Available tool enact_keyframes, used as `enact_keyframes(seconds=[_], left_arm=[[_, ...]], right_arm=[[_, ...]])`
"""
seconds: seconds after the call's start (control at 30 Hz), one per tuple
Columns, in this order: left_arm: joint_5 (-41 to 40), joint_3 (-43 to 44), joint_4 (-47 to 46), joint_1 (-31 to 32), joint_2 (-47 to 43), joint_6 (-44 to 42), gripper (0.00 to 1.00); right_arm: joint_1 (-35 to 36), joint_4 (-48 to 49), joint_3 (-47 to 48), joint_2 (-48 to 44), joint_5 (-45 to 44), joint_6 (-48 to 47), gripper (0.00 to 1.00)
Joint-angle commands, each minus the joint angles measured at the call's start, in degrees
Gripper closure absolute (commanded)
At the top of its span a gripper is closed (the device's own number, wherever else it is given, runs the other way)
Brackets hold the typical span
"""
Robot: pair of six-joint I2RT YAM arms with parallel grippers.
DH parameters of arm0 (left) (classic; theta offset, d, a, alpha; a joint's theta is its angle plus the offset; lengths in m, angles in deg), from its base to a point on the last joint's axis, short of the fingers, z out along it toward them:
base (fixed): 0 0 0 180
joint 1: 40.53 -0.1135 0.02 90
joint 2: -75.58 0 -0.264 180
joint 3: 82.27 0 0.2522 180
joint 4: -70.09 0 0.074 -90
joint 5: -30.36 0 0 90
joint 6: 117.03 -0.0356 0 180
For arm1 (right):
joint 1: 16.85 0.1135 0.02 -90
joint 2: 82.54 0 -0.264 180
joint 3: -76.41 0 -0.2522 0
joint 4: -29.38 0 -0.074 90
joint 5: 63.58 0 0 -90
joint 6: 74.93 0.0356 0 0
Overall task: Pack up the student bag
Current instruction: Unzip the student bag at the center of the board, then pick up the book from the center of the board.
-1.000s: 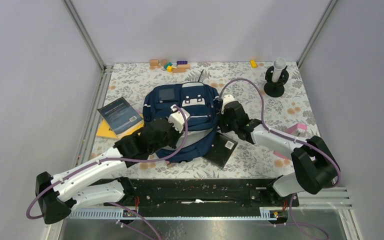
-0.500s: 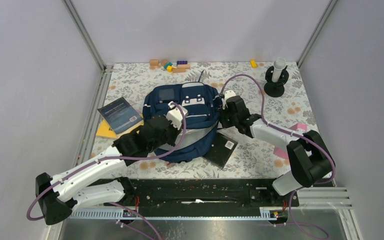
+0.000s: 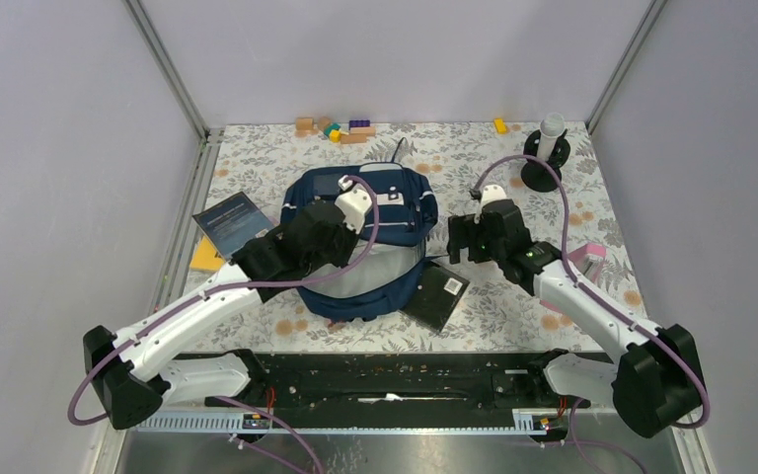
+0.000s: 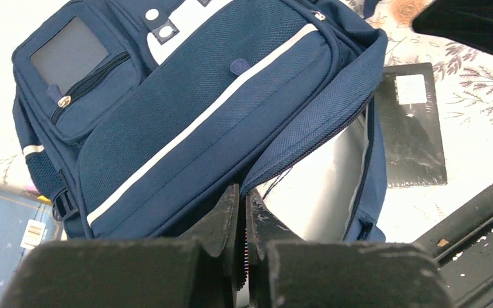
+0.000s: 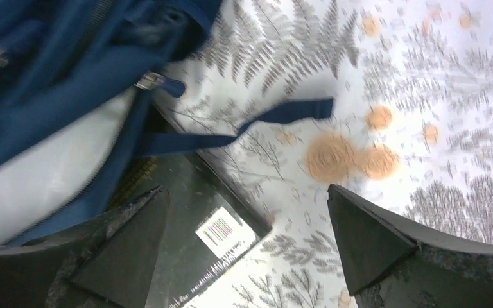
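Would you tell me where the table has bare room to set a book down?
Bare floral cloth lies at the back left, between the blocks, the blue book and the student bag, and behind the right hand, between bag and black stand. Crowded: the bag's near right side, with the black notebook and the open right hand.

You're in a robot lab cell: plain grey wall panels point(image 3: 385, 49) w/ alu posts point(image 3: 163, 64) at the tabletop's point(image 3: 257, 158) far corners, left arm point(image 3: 188, 321) & right arm point(image 3: 592, 311) bolted to a black rail point(image 3: 405, 380) along its near edge.
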State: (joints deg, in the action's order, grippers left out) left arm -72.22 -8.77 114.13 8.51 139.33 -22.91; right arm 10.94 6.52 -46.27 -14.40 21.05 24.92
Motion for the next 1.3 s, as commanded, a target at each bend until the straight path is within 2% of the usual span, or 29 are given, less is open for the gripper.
enact_keyframes(seconds=[0.0,0.37,0.53,0.93,1.13,1.2,1.27], left_arm=[[-1.01,5.61,1.51,-2.88,-0.35,-0.88,1.0],[3.09,10.3,0.2,-10.52,4.77,-4.88,1.0],[4.31,11.85,-4.25,-13.14,8.9,-4.57,1.0],[3.03,14.03,-14.25,-15.57,16.89,-5.63,1.0],[4.66,16.28,-14.38,-15.74,20.32,-4.33,1.0],[5.64,16.62,-12.96,-15.73,19.59,-2.31,0.88],[6.52,16.07,-11.97,-15.66,17.69,-0.03,0.6]], right_arm=[[-3.4,-7.03,-2.94,-2.77,1.85,4.71,0.0],[-6.83,-12.31,-2.3,-1.2,9.17,10.23,0.0],[-6.69,-4.93,-4.14,3.09,18.61,12.04,0.01],[-3.98,7.03,-4.37,13.65,20.45,13.19,0.03],[-0.03,7.29,-5.87,14.83,20.14,15.22,0.05],[1.61,6.64,-6.85,14.25,20.2,17.1,0.06],[3.24,5.77,-8.54,13.06,20.65,19.21,0.08]])
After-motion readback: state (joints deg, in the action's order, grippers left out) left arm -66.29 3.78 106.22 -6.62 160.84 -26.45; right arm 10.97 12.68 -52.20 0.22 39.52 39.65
